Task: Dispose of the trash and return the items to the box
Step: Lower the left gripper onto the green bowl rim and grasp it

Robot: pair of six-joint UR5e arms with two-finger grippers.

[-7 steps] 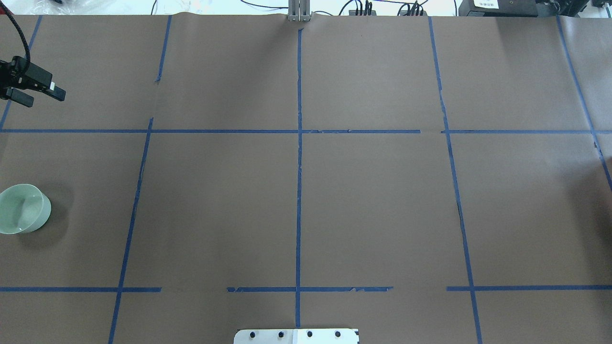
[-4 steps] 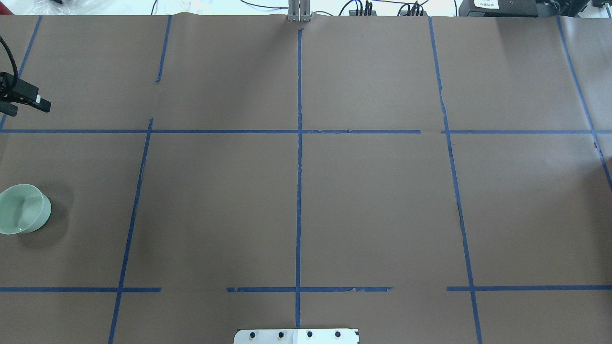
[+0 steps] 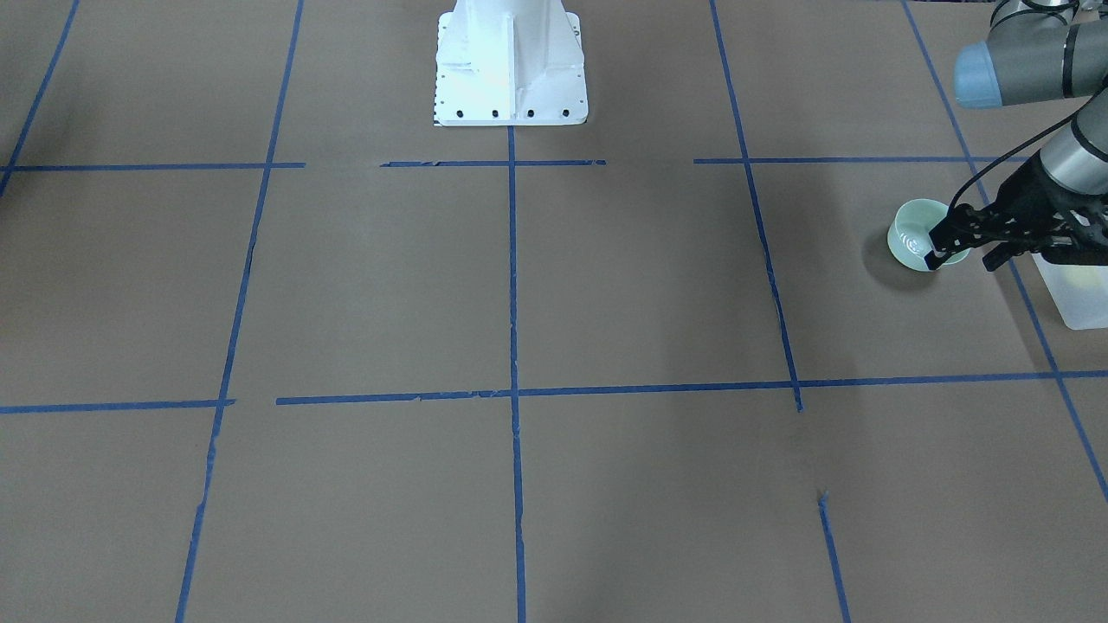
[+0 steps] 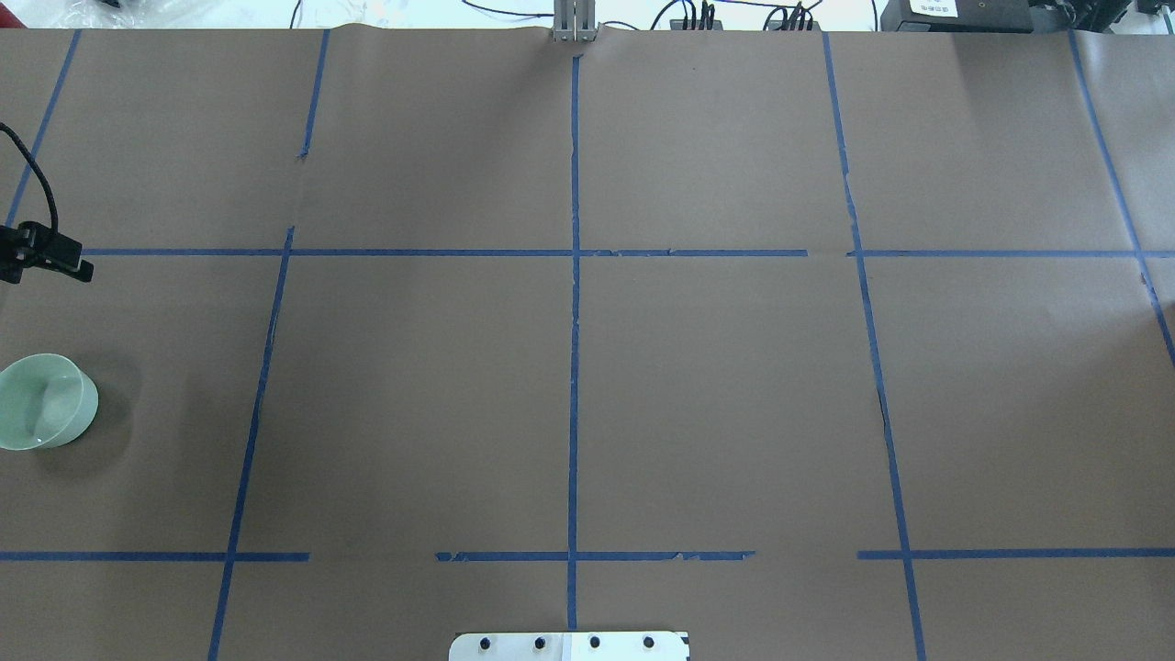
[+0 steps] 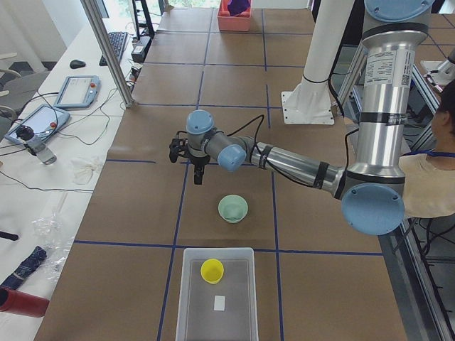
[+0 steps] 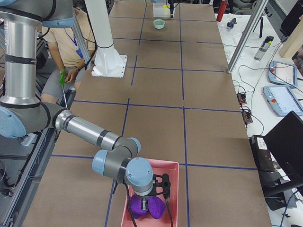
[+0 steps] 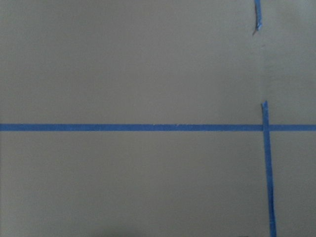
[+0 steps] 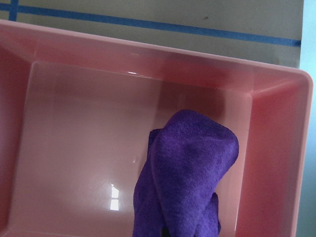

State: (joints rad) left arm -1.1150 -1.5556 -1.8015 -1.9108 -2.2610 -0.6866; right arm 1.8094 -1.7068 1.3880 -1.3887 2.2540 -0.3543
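Two-arm workcell on a table (image 4: 716, 386) covered with brown paper and divided by a blue tape grid (image 4: 574, 367). The left gripper (image 3: 961, 260) hung above the paper with its fingers pointing downward and spread apart, and nothing was between them. In the overhead view it (image 4: 50, 262) lay at the left edge, clear of the pale mint-green bowl (image 4: 41, 404). The front-facing view set one fingertip over the bowl (image 3: 909, 242) only by line of sight. Seen from the left end of the table, the bowl (image 5: 233, 209) stood upright on the paper, outside the translucent box (image 5: 186, 298) and just off its far short wall, between that wall and the left gripper (image 5: 197, 170). The yellow cup (image 5: 212, 271) stood inside the box near the same wall, and a small white slip (image 5: 220, 302) lay on the box floor closer to the camera. The left wrist view showed only paper and crossing tape lines. At the opposite end, the right gripper (image 6: 154, 201) was above a pink bin (image 6: 176, 182), directly over a purple cloth (image 6: 142, 207). Its wrist view showed the cloth (image 8: 187, 168) bunched up from the bin (image 8: 148, 49) floor toward the lens. Whether the fingers were clamped on the cloth cannot be told.
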